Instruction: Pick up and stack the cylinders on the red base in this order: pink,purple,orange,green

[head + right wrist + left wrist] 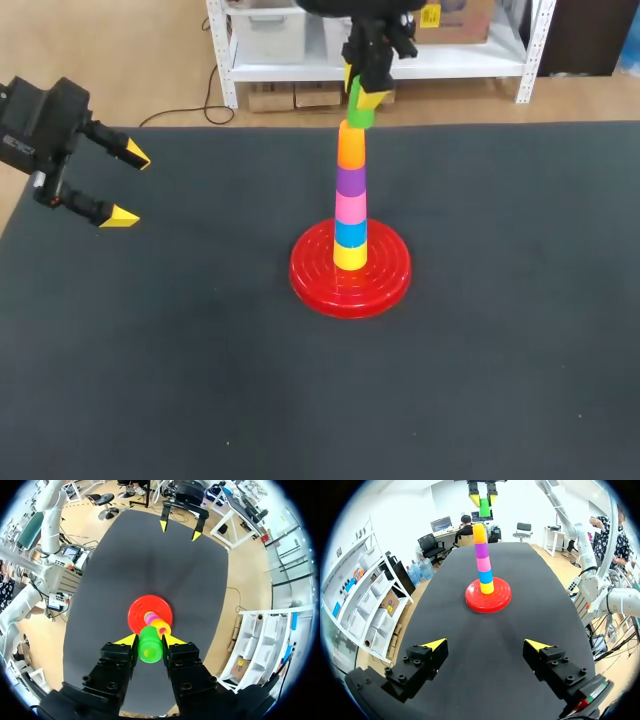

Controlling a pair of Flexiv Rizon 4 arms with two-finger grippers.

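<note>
The right gripper (pixel 150 641), pinching the green cylinder (pixel 150 651), should centre it over the orange one (pixel 351 146), lower straight, then release; the left gripper (pixel 131 185) hangs spread.

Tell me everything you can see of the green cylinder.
The green cylinder is a short, glossy, plastic-looking piece. The right arm's jaws grip it from two sides, holding it in the air just above the orange cylinder that tops the stack on the red base. Only the jaws touch it; it is not yet seated.
</note>
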